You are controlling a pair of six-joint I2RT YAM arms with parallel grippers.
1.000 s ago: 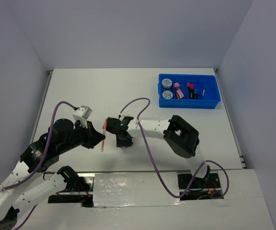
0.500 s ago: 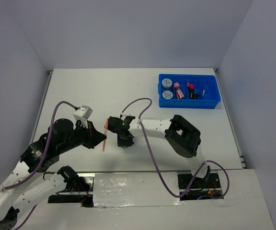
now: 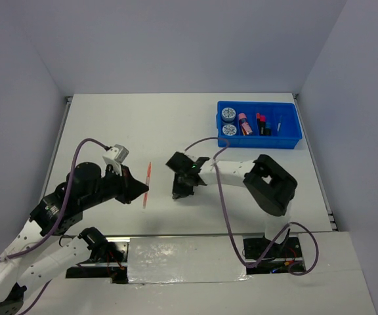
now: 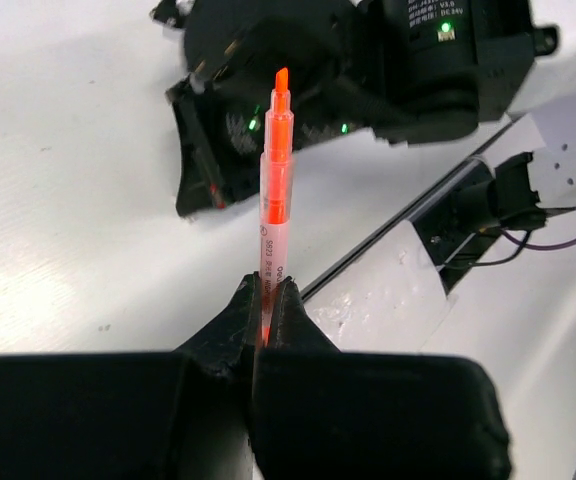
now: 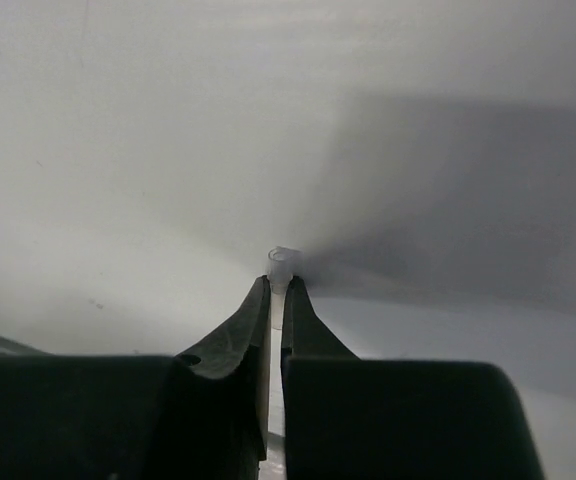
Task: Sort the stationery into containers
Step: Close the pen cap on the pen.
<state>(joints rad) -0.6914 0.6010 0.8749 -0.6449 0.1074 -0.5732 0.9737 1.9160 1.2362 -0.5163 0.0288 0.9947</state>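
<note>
1. The left arm stretches from its base at 7 o'clock toward 3 o'clock, high over the table (image 3: 110, 125). The left gripper (image 3: 142, 191) (image 4: 266, 292) pinches an orange pen (image 3: 147, 183) (image 4: 276, 190) around its middle.
2. The pen stands clear of the table, its bare orange tip pointing to 12 o'clock in the top view.
3. The right arm folds at the elbow, with the forearm running toward 9 o'clock. The right gripper (image 3: 178, 193) (image 5: 276, 287) points down, near the pen at its 3 o'clock but not touching it.
4. Its fingers are pressed onto a small clear cap (image 5: 284, 257), just above the table.
5. The blue tray (image 3: 261, 144) sits at 1 o'clock, holding two tape discs (image 3: 228, 115), a pink cylinder (image 3: 243, 121) and highlighters (image 3: 262, 125).
</note>
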